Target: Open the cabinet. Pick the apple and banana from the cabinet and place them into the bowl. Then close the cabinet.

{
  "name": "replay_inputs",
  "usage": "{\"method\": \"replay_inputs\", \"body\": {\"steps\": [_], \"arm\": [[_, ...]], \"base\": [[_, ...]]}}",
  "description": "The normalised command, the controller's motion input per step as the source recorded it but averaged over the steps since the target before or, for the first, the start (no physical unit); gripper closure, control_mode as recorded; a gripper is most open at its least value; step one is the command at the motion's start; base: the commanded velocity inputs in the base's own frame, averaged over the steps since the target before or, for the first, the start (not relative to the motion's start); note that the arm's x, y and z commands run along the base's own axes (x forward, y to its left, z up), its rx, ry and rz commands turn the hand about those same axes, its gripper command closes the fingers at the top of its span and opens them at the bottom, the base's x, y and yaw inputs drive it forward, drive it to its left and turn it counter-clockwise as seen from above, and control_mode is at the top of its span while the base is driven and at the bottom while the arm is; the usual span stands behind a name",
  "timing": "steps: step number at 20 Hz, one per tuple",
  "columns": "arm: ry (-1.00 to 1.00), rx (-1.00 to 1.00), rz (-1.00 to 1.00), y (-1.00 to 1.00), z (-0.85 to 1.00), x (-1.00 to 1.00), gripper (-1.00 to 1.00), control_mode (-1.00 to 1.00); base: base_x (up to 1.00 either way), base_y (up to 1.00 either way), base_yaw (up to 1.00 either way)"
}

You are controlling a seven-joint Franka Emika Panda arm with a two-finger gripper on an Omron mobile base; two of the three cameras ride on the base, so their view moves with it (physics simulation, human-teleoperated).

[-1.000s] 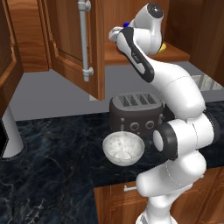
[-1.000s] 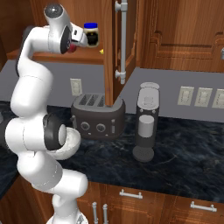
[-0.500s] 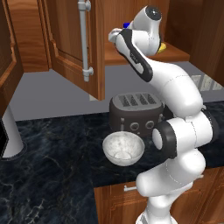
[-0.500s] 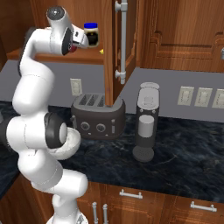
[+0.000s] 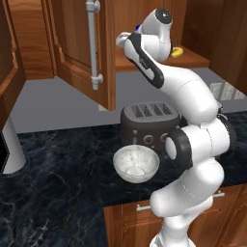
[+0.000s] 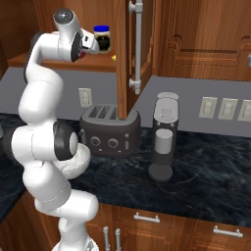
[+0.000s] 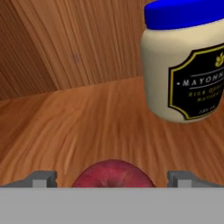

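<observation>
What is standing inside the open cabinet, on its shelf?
On the cabinet shelf: the apple between the open gripper tips, a mayonnaise jar, and the banana. The arm hides the rest.

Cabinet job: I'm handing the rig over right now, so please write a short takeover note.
Gripper: open, reached into the cabinet, fingertips either side of the apple, not closed on it.
Apple: on the shelf, a mayonnaise jar behind it.
Banana: on the same shelf.
Bowl: on the counter in front of the toaster, no fruit in it.
Done: cabinet doors open.
Left: grasp the apple, bowl it, do the same for the banana, close the cabinet.
</observation>
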Motion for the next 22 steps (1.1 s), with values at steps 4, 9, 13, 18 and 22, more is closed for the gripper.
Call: {"method": "replay_inputs", "body": {"steps": [4, 9, 13, 18, 22], "arm": [[0.05, -0.01, 0.0, 0.09, -0.18, 0.0, 1.0, -1.0], [0.0, 0.0, 0.0, 0.0, 0.0, -0.03, 1.0, -1.0], [0.0, 0.0, 0.01, -0.06, -0.04, -0.59, 1.0, -1.0], [0.0, 0.04, 0.03, -0.24, -0.13, -1.0, 1.0, -1.0], [0.0, 0.05, 0.0, -0.31, -0.12, -1.0, 1.0, -1.0]], "base": [[0.0, 0.0, 0.0], [0.0, 0.0, 0.0], [0.0, 0.0, 0.0], [0.0, 0.0, 0.0], [0.0, 0.0, 0.0]]}}
